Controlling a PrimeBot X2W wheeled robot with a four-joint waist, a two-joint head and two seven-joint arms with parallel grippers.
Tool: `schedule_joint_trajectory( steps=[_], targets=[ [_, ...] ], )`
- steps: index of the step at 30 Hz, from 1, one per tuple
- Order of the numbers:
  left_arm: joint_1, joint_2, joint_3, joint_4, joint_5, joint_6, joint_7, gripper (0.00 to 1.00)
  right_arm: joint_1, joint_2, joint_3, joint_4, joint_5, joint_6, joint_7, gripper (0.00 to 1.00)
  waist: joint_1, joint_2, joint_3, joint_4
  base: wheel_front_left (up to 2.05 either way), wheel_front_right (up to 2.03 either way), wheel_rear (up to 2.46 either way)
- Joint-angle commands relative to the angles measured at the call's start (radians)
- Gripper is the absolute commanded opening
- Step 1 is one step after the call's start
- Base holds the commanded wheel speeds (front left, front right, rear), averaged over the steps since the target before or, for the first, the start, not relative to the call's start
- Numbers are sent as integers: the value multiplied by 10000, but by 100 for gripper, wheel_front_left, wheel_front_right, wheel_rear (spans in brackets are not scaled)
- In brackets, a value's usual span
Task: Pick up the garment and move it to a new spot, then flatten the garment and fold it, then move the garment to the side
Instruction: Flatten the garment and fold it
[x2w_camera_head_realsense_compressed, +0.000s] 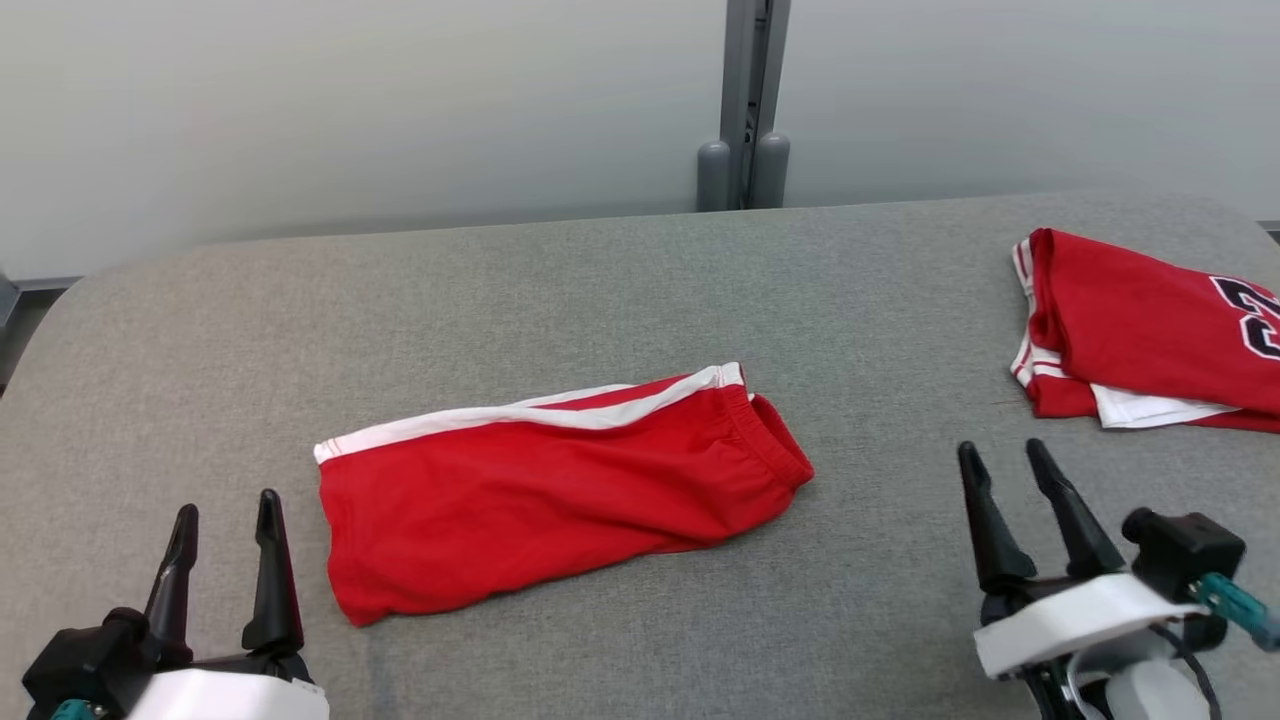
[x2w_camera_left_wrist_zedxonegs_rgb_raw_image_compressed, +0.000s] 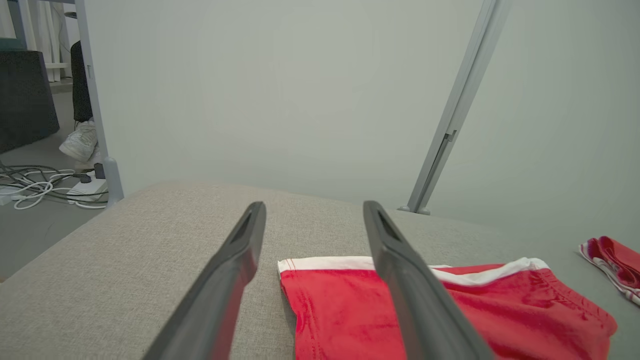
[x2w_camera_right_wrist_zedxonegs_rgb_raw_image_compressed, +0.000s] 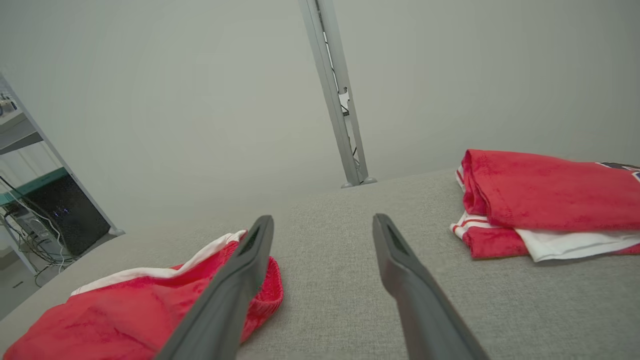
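Black two-fingered left pincer (x2w_camera_head_realsense_compressed: 227, 503): fingers apart, empty, just left of red cloth shorts (x2w_camera_head_realsense_compressed: 540, 495) with white side stripe, lying folded mid grey fabric tabletop (x2w_camera_head_realsense_compressed: 600, 290). Right of shorts: right pincer (x2w_camera_head_realsense_compressed: 1000, 446), fingers apart, empty. Farther right: folded red-and-white jersey (x2w_camera_head_realsense_compressed: 1140, 320).

Robotics laboratory or test room. A grey fabric-covered tabletop (x2w_camera_head_realsense_compressed: 600, 290) stands against pale partition panels (x2w_camera_head_realsense_compressed: 350, 110) joined by a grey metal post (x2w_camera_head_realsense_compressed: 745, 100). Past the partition's edge, loose white cables (x2w_camera_left_wrist_zedxonegs_rgb_raw_image_compressed: 35, 187) and a power strip (x2w_camera_left_wrist_zedxonegs_rgb_raw_image_compressed: 87, 189) lie on the floor near a person's white shoe (x2w_camera_left_wrist_zedxonegs_rgb_raw_image_compressed: 80, 142). A dark equipment cabinet (x2w_camera_right_wrist_zedxonegs_rgb_raw_image_compressed: 70, 215) with small lights stands beside more wiring.
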Motion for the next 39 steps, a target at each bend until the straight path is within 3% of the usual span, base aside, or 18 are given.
schedule_joint_trajectory(
  steps=[1, 11, 19, 26, 39],
  targets=[
    [-54, -77, 125, 100, 127, -146, -3, 100, -308, -57, 113, 154, -24, 5, -42, 100, 0, 0, 46, 84, 0, 0, 0],
    [-465, -1014, 797, 696, 1088, -1155, -1, 100, -2733, 47, 1663, 3347, 923, 3, 199, 100, 0, 0, 303, 992, 0, 0, 0],
    [-665, -1484, 1113, 979, 1544, -1694, 0, 100, -4014, 55, 2715, 5725, 851, 3, 973, 100, 0, 0, 388, 1591, 0, 0, 0],
    [-764, -1731, 1317, 1164, 1812, -2027, -1, 100, -4813, 211, 2412, 7516, 933, 3, 944, 100, 0, 0, 547, 1905, 0, 0, 0],
    [-1054, -1934, 1476, 1525, 2142, -2386, 0, 100, -5125, 339, 2252, 8936, 2293, 3, 1879, 100, 0, 0, 690, 2360, 0, 0, 0]
  ],
)
